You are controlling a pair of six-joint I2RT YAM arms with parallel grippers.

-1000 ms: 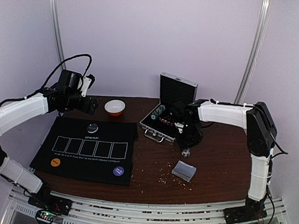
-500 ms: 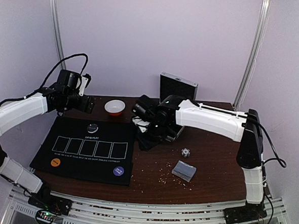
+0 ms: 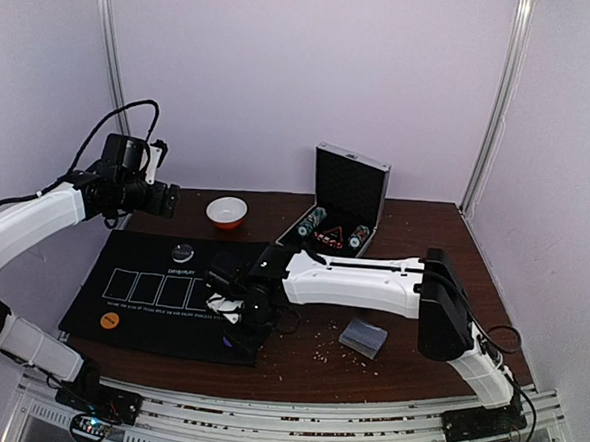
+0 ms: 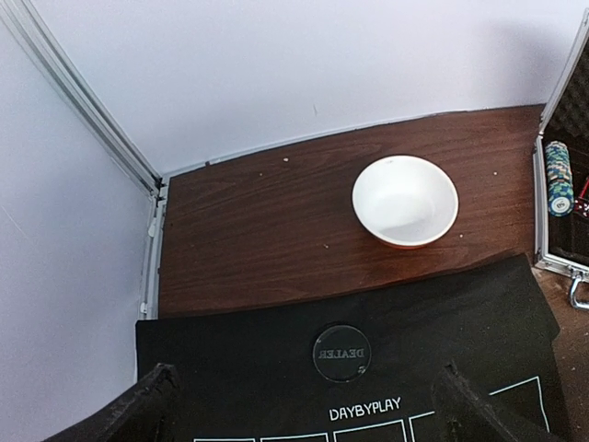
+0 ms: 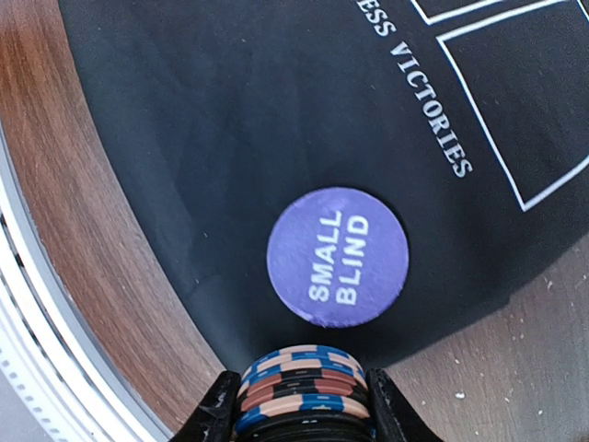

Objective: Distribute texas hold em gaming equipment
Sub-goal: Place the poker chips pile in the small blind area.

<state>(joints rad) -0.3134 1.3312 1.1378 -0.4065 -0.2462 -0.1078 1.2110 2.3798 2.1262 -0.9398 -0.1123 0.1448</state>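
My right gripper (image 5: 299,410) is shut on a small stack of blue, pink and black striped poker chips (image 5: 304,387). It holds them just beside the purple "SMALL BLIND" disc (image 5: 338,256) at the near right corner of the black mat (image 3: 149,312). In the top view the right gripper (image 3: 241,318) hides most of that disc. The orange disc (image 3: 110,321) lies at the mat's near left. The clear "DEALER" disc (image 4: 341,352) lies at its far edge. The grey-blue deck (image 3: 363,337) lies on the table to the right. My left gripper (image 4: 308,414) is open and empty above the mat's far edge.
An open metal case (image 3: 341,209) with rows of chips (image 4: 558,177) stands at the back centre. A white bowl with a red outside (image 4: 405,200) sits behind the mat. Crumbs are scattered on the wood by the deck. The right arm (image 3: 371,281) stretches low across the middle.
My right arm has swung left from the case side across the table to the mat's near right corner, chips in its jaws. My left arm has drawn slightly back and left.
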